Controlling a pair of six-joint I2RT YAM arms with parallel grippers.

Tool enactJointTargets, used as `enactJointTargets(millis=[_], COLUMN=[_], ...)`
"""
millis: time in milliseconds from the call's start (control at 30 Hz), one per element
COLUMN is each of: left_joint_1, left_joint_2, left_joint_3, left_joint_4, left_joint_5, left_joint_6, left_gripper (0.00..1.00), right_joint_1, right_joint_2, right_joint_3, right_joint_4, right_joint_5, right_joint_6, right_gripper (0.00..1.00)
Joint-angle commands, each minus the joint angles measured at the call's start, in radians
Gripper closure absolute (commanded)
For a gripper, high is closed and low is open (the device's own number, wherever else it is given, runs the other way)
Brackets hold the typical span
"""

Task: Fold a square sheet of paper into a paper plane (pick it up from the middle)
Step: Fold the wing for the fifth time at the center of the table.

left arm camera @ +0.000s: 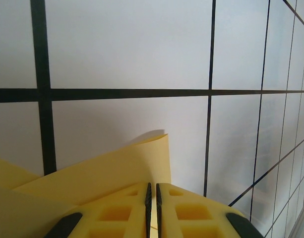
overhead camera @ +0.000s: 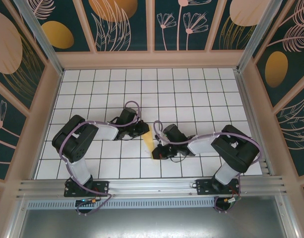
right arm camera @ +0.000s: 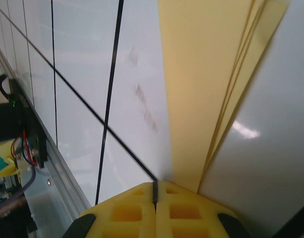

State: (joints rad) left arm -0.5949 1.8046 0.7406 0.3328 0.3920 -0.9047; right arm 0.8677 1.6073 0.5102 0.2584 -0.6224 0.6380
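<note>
The square sheet of paper [overhead camera: 150, 143] is folded into a narrow pale-yellow wedge in the middle of the gridded table, between both grippers. My left gripper [overhead camera: 143, 130] is at its far end. In the left wrist view the paper [left arm camera: 117, 168] curls up just past the fingertips, and the gripper [left arm camera: 152, 186] is shut with a sliver of yellow in the thin gap. My right gripper [overhead camera: 158, 151] is at the wedge's near end. In the right wrist view its jaws [right arm camera: 154, 186] are fully shut, and the layered paper [right arm camera: 201, 89] runs out from under the right fingertip.
The white gridded tabletop [overhead camera: 191, 89] is walled by a wooden frame [overhead camera: 152, 60]. An aluminium rail [overhead camera: 152, 186] runs along the near edge, and it shows with cables [right arm camera: 23, 148] at the left of the right wrist view. Both arms bend inward over the near-middle tiles.
</note>
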Motion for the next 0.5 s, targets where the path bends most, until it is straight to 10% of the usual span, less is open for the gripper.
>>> enactJointTargets(millis=[0, 467], left_joint_1=[0.016, 0.008], left_joint_2=[0.056, -0.099], left_joint_3=[-0.015, 0.025], left_joint_4=[-0.098, -0.125], left_joint_5=[-0.11, -0.097], left_joint_6=[0.006, 0.056], left_gripper=[0.84, 0.69], right_joint_1=[0.035, -0.038], right_joint_2=[-0.031, -0.234], right_joint_3=[-0.078, 0.008], right_joint_4=[-0.089, -0.232], right_joint_5=[-0.028, 0.17], right_joint_6=[0.049, 0.0], right_gripper=[1.0, 1.0])
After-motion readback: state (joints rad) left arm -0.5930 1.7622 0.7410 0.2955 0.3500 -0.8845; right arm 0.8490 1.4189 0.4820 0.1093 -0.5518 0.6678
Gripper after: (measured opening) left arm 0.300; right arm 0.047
